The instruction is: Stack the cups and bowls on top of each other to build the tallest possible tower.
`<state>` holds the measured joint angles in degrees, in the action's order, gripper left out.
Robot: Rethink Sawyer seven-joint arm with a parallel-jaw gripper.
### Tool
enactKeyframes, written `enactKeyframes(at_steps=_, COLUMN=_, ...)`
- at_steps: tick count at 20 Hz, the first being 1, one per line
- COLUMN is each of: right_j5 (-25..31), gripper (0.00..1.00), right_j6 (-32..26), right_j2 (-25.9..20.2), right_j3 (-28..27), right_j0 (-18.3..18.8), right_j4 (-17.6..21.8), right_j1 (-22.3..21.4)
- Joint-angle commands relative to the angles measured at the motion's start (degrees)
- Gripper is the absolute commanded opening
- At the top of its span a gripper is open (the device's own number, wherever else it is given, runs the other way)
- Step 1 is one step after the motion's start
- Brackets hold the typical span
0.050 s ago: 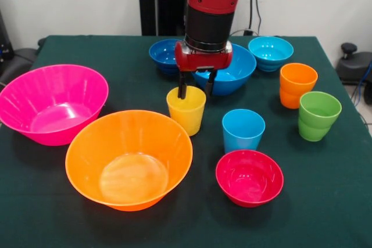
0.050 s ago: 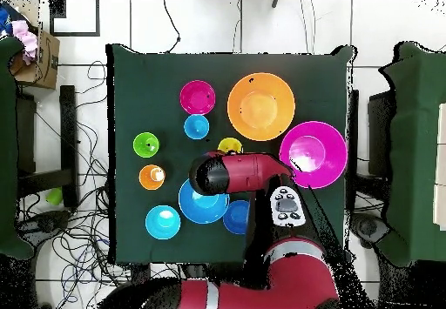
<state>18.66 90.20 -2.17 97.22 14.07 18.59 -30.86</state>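
i have the end effector (image 1: 195,91) down at the yellow cup (image 1: 186,110), its two dark fingers (image 1: 182,89) parted and set astride the cup's far rim, one at the left part of the rim and one at the right; i can't tell whether the pads actually press the plastic. the yellow cup stands upright on the green table (image 1: 325,201), mouth up, just behind the large orange bowl (image 1: 129,159). the large pink bowl (image 1: 52,104) sits to that bowl's left, their rims close. the light blue cup (image 1: 243,130) stands right of the yellow one, with the small red bowl (image 1: 249,177) just in front of it. the orange cup (image 1: 297,85) and green cup (image 1: 317,115) stand near each other by the right edge. behind the end effector i see the medium blue bowl (image 1: 232,71), the small dark blue bowl (image 1: 164,55) at its left, and the small cyan bowl (image 1: 271,52) at its right. nothing is stacked; every piece rests on the table on its own. from overhead the arm (image 2: 239,173) covers part of the yellow cup.
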Motion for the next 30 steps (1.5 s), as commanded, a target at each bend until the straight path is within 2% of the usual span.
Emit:
enactKeyframes(at_steps=1, right_j5=-0.1, gripper=1.00, right_j6=4.5, right_j2=-4.4, right_j3=0.1, right_j0=-0.7, right_j4=0.9, right_j1=2.9)
enactKeyframes(at_steps=16, right_j5=-5.6, gripper=1.00, right_j6=6.7, right_j2=-1.6, right_j3=-2.9, right_j0=-3.0, right_j4=1.5, right_j1=8.4)
enactKeyframes(at_steps=30, right_j5=-4.5, gripper=1.00, right_j6=5.6, right_j2=-2.3, right_j3=-2.8, right_j0=-2.5, right_j4=0.8, right_j1=8.1)
